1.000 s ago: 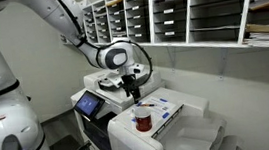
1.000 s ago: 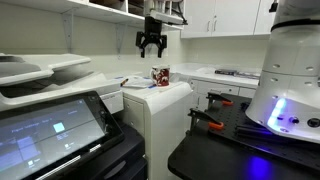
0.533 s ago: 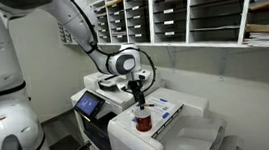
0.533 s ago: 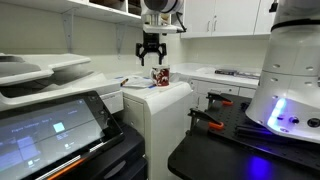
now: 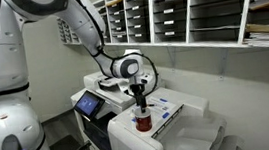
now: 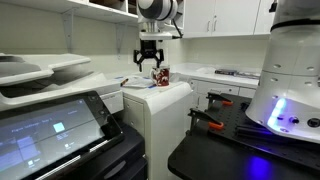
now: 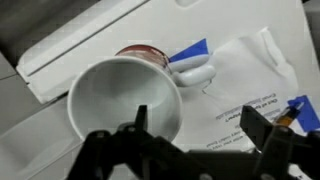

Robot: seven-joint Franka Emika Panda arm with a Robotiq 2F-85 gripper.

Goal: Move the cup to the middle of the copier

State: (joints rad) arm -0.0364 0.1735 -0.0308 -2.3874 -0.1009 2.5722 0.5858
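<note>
The cup is small, dark red below with a pale rim. It stands on papers at one end of the white copier top. In an exterior view it shows at the top's near corner. My gripper hangs open just above it, fingers spread, also seen in an exterior view. In the wrist view the cup's pale rim and inside fill the left middle. One finger of my gripper lies over the rim, the other over the papers. The gripper is empty.
Printed sheets with blue marks lie under and beside the cup. The copier's touchscreen and document feeder lie beyond it. Grey mail shelves line the wall above. A white robot base stands nearby.
My gripper has come down and moved over the cup, from beside and above it to just over its rim. The cup has not moved.
</note>
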